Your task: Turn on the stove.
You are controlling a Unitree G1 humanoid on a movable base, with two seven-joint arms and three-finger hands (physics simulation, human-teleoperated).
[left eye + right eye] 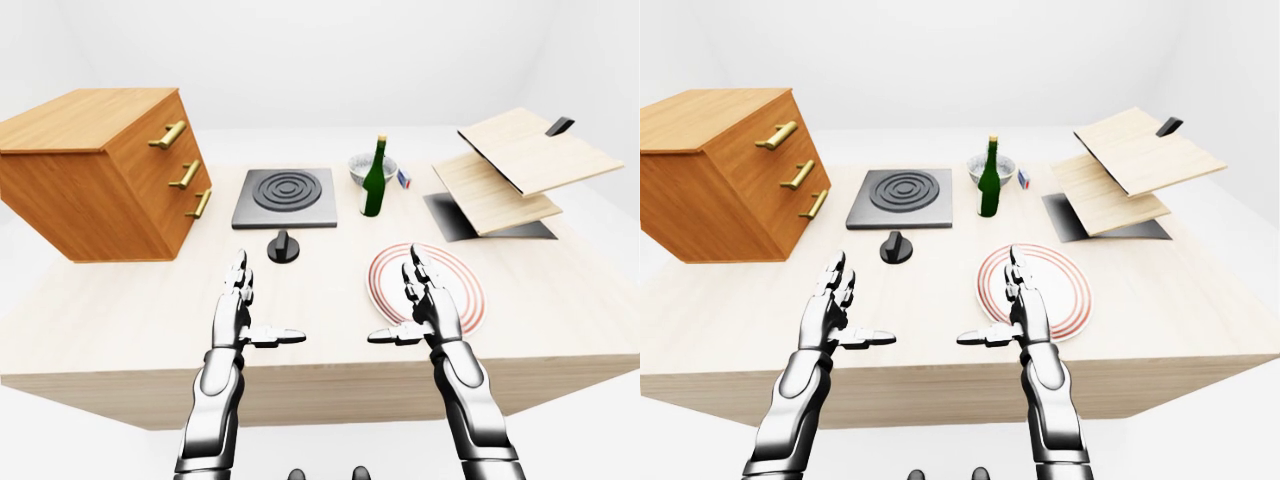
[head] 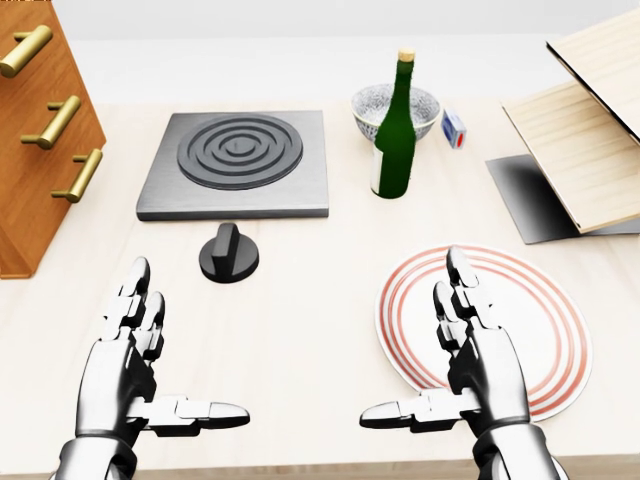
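- Knob (image 2: 229, 254) at centre left of the head view, just below the stove (image 2: 238, 164); untouched, no hand near enough to grip.
- Stove ring dark, no glow: by the look of it, nothing done yet; reach, grasp and turn all left.
- Left hand (image 2: 135, 352) at lower left, fingers spread, thumb out sideways, holding nothing.
- Right hand (image 2: 468, 350) likewise open and empty, hovering over the plate (image 2: 560, 330) at lower right.
- Bottle (image 2: 394, 122) and bowl (image 2: 428, 102) right of the stove, off any likely path.
- Head view: close on knob and stove, drawers (image 2: 45, 120) cropped.
- Left-eye view: whole drawers, tilted boards (image 1: 520, 160) at upper right, table edge (image 1: 320, 385), forearms.
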